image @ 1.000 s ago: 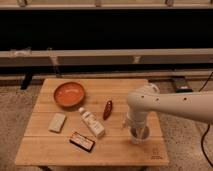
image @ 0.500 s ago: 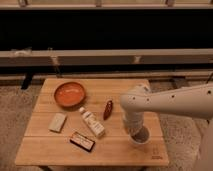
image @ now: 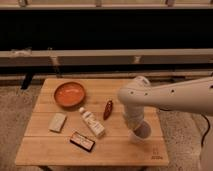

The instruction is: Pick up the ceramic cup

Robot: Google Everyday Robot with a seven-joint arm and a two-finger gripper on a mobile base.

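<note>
Reaching down, the claw (image: 137, 131) is hanging over the ceramic cup (image: 140, 132) near the desk (image: 120, 150) right edge; grasp step is proceeding, closure is done, lifting comes next.

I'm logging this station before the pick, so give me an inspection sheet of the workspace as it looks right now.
Surface: wooden table, slatted top.
Job's things: ceramic cup at the table's right front, partly hidden by the arm.
Clutter: orange bowl, white bottle lying down, small red item, pale flat block, dark flat packet.
Grippers: gripper down at the cup, its fingers hidden by the cup.
Cables: dark cable at far right.
Surroundings: speckled floor, dark wall with rails behind.
</note>
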